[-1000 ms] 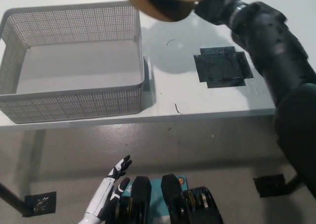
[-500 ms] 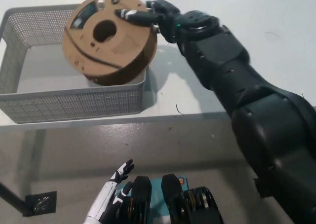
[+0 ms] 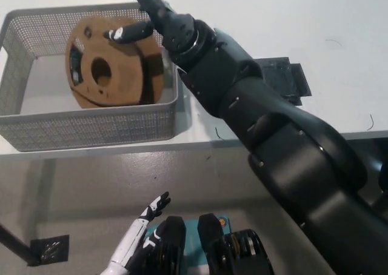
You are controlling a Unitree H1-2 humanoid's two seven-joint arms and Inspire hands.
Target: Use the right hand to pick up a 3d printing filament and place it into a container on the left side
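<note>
Filament spool (image 3: pixel 106 66) sits tilted inside mesh basket (image 3: pixel 91 126) on the tabletop (image 3: pixel 273 33), leaning toward the right wall. Right hand (image 3: pixel 148 17) over its top edge, fingers spread, one fingertip touching the face, so grasp looks released. Best to lift straight up, clear of the rim, without tipping the spool. Left hand (image 3: pixel 142 229) idle low, fingers apart

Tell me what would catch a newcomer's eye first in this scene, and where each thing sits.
The big brown filament spool stands tilted inside the grey mesh basket at upper left. The black right robot hand lies on the spool's upper edge, its bulky arm sweeping in from the lower right. The white left robot hand rests low at bottom left, fingers apart, holding nothing.
</note>
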